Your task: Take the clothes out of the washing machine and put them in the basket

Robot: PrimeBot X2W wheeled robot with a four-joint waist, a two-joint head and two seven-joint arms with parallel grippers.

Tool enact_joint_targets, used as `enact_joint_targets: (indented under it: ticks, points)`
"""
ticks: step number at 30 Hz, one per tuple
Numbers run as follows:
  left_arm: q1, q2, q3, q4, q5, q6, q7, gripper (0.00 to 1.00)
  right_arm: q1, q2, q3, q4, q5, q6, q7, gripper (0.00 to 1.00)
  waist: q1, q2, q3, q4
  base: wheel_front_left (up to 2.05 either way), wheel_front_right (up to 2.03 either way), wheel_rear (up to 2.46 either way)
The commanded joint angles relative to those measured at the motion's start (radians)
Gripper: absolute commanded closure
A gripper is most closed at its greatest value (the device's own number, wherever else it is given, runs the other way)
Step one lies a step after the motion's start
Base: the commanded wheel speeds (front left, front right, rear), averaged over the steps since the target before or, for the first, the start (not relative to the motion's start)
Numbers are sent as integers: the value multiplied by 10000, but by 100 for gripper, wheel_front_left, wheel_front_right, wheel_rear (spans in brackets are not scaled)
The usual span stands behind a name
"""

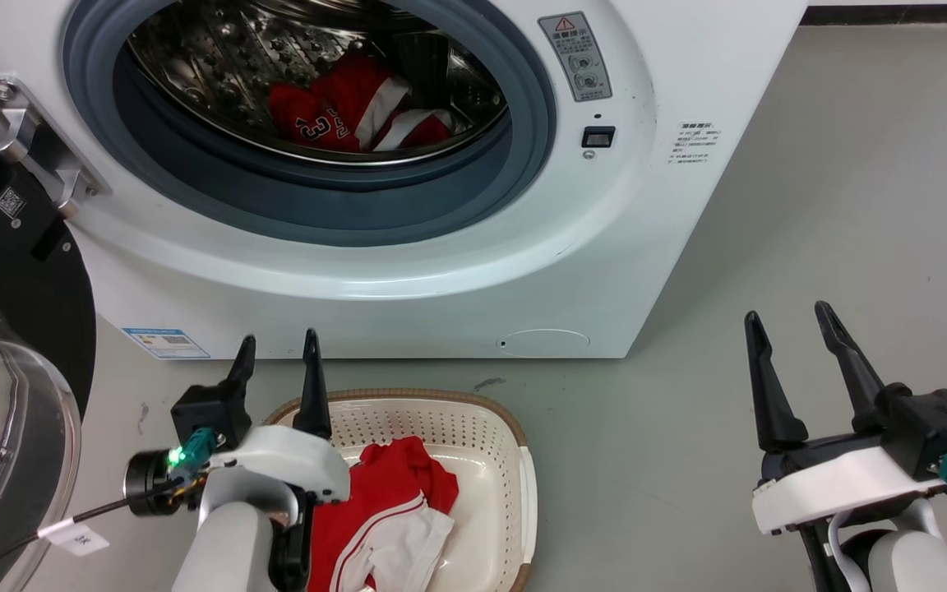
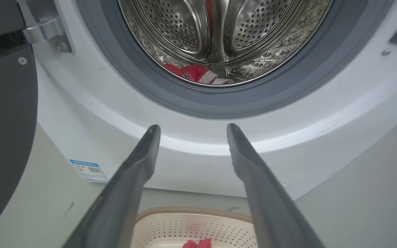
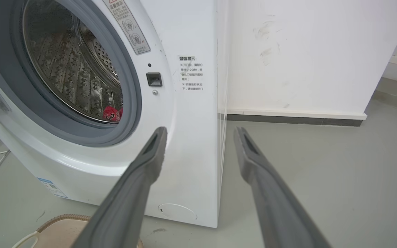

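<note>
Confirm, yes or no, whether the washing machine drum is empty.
No, red clothes with white trim lie inside the drum of the washing machine.

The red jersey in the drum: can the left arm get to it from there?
Probably yes. The door is swung aside, the porthole unblocked, and the left gripper hangs open below it, above the basket. It must rise and reach deep in for the red jersey.

Washing machine (image 1: 457, 271) standing at 12 o'clock, clothes (image 1: 342, 107) lying in its drum (image 1: 194, 74). Basket (image 1: 473, 419) sitting on floor (image 1: 852, 205) before it at 6, more clothes (image 1: 391, 501) lying inside. Door (image 1: 5, 345) hanging at 9. Left hand (image 1: 278, 337) hovering at 7, right hand (image 1: 787, 312) at 4.
</note>
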Motion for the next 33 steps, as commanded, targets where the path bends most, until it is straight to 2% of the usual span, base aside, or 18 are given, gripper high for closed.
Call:
enact_joint_targets:
  ticks: [1, 5, 10, 16, 20, 33]
  points:
    - [-156, -15, -71, -319, 151, -15, -21, 0, 146, 3, -34, -134, 9, -7, 49, 0, 2, 0, 17, 25, 0, 0, 0]
    - [-693, -18, -198, -622, 353, -91, -21, 0, 144, 3, -20, -322, 41, -5, 88, 0, 2, 0, 189, 15, 0, 0, 0]
    - [-1855, 82, -159, -344, 521, -251, -21, 0, -105, 4, 117, -514, 78, -5, 121, 0, 2, 0, 661, -166, 0, 0, 0]
    - [-3199, 374, -60, 358, 591, -447, -21, 0, -349, 4, 303, -603, 169, -7, 37, 0, 2, 0, 1302, -526, 0, 0, 0]
    - [-4477, 793, -53, 1342, 627, -641, 64, 0, -588, 4, 474, -565, 295, -5, -103, 0, 2, 0, 1914, -901, 0, 0, 0]
    - [-8537, 2119, -217, 3848, 855, -904, 2271, 0, -1697, 6, 1235, -52, 904, -7, -850, 0, 2, 0, 3875, -2109, 0, 0, 0]
